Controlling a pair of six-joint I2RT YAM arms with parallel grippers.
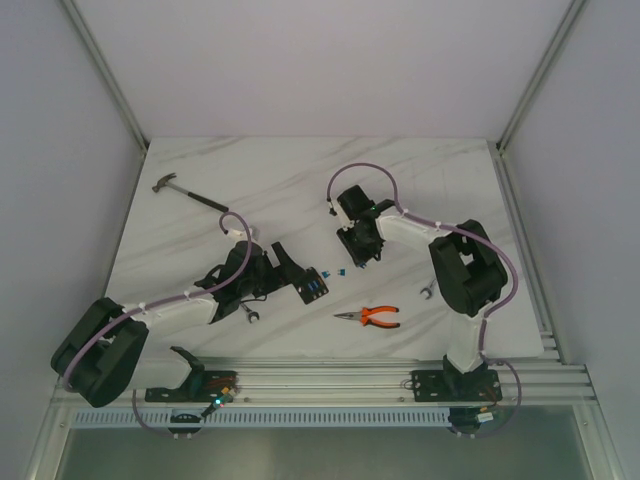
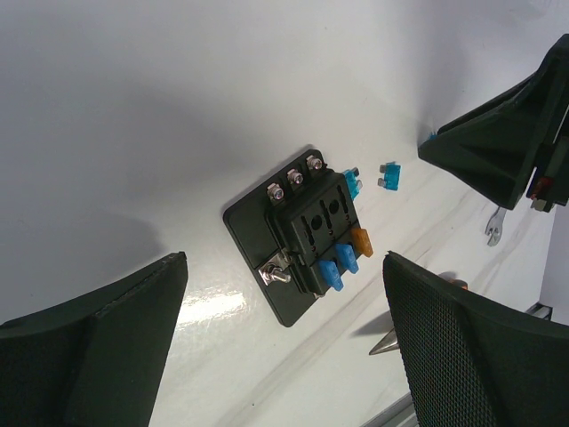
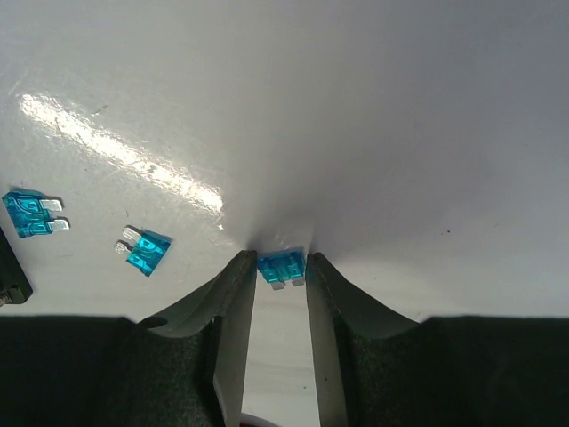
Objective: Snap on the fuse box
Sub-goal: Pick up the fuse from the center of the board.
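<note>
The fuse box [image 2: 307, 236] is a black plate with screws, two blue fuses and one orange fuse in its slots; it lies flat on the marble table [image 1: 312, 289]. My left gripper [image 2: 284, 267] hovers over it, wide open, holding nothing [image 1: 288, 272]. To the right, my right gripper [image 1: 360, 255] is down at the table. Its two fingertips [image 3: 242, 267] sit against both sides of a small blue fuse [image 3: 281, 265], which lies on the surface between them [image 3: 282, 260].
Two loose blue fuses [image 3: 147, 250] [image 3: 31, 213] lie between the grippers, near the fuse box [image 1: 334, 270]. Orange-handled pliers [image 1: 370, 318] lie at the front, a hammer [image 1: 185, 192] at the back left, and small wrenches [image 1: 426, 290] [image 1: 250, 315] near each arm.
</note>
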